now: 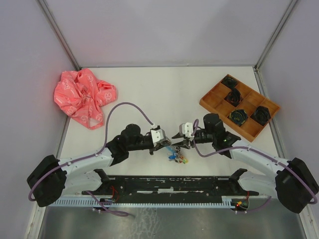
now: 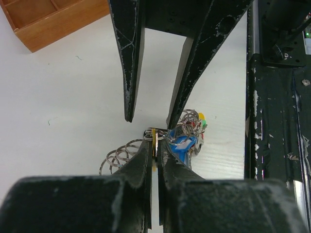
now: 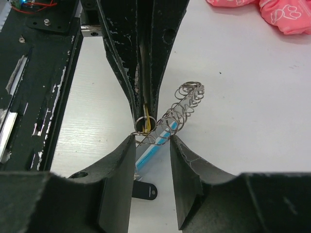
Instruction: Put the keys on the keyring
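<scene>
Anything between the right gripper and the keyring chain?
Nothing visible. The right gripper is open, and the keyring chain runs straight through the gap at its fingertips. The left gripper, shut on a yellow piece, sits tip to tip opposite but does not block it.

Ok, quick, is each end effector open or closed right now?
Left end effector: closed, pinching a yellow key.
Right end effector: open, with the ring chain lying between its tips.
</scene>
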You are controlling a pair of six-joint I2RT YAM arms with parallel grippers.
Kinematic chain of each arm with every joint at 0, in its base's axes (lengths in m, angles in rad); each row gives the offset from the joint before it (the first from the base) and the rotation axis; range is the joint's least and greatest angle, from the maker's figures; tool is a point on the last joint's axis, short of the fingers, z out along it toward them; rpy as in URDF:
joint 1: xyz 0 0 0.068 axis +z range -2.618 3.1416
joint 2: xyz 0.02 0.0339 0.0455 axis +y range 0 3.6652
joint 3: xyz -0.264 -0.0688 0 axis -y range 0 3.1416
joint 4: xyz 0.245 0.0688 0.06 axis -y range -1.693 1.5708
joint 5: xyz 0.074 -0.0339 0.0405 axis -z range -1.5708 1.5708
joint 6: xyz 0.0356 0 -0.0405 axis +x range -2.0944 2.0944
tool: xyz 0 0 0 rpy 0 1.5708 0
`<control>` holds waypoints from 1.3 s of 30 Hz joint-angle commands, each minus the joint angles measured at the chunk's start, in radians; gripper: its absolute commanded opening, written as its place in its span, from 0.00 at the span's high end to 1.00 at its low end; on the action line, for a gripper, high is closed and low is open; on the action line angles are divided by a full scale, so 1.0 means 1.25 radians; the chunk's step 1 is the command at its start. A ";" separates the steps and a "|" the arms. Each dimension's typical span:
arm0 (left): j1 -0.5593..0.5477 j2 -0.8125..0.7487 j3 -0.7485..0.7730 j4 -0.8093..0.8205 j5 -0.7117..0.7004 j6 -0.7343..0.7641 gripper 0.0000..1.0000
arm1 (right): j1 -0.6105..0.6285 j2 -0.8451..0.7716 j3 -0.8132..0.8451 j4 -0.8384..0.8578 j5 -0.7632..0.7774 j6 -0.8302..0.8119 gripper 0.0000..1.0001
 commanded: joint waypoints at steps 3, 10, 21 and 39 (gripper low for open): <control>-0.003 -0.031 0.037 0.011 0.050 0.060 0.97 | -0.002 0.048 0.084 -0.104 -0.083 -0.176 0.57; -0.003 -0.048 0.027 -0.004 0.047 0.075 0.97 | -0.002 0.106 0.134 -0.208 -0.154 -0.258 0.59; -0.002 -0.062 0.024 -0.019 0.049 0.085 0.97 | -0.002 0.152 0.177 -0.275 -0.220 -0.290 0.67; -0.003 -0.065 0.031 -0.030 0.037 0.081 0.97 | 0.016 0.172 0.182 -0.234 -0.216 -0.229 0.78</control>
